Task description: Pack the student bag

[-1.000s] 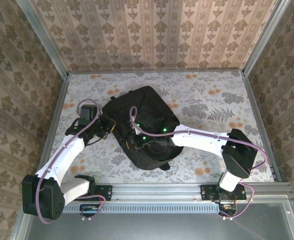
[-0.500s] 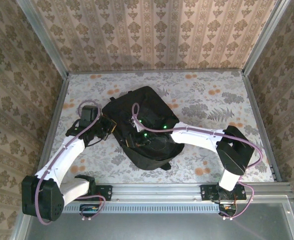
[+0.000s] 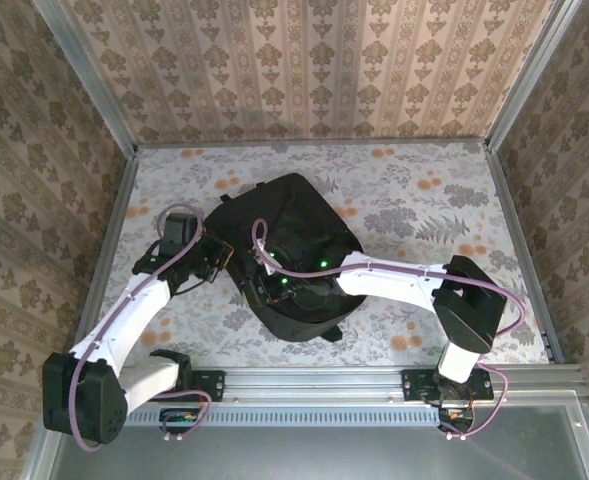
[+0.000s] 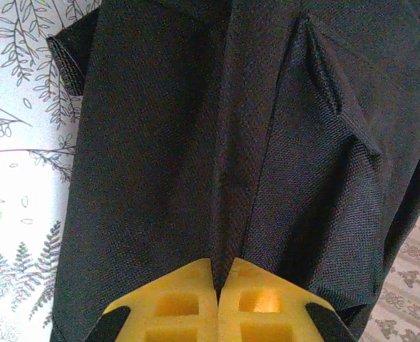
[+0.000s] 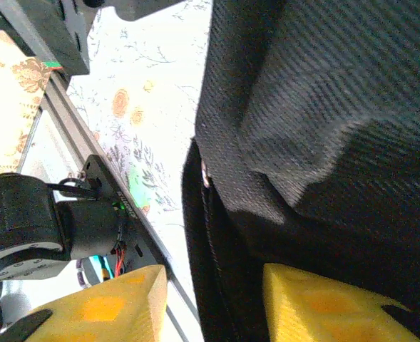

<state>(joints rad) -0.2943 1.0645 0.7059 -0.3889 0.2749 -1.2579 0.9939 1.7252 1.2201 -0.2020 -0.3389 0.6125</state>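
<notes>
student bag (image 3: 292,250) on table (image 3: 424,190), left of centre | left pincer (image 4: 217,303) at bag's left edge, fabric fold pinched between its fingers | right pincer (image 5: 215,303) on bag's near-left part, bag's edge between its parted fingers

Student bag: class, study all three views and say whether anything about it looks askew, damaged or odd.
The student bag lies diagonally on the table, not square to its edges, and the left claw pinches a raised fold of its fabric. No tear or spill shows.
</notes>
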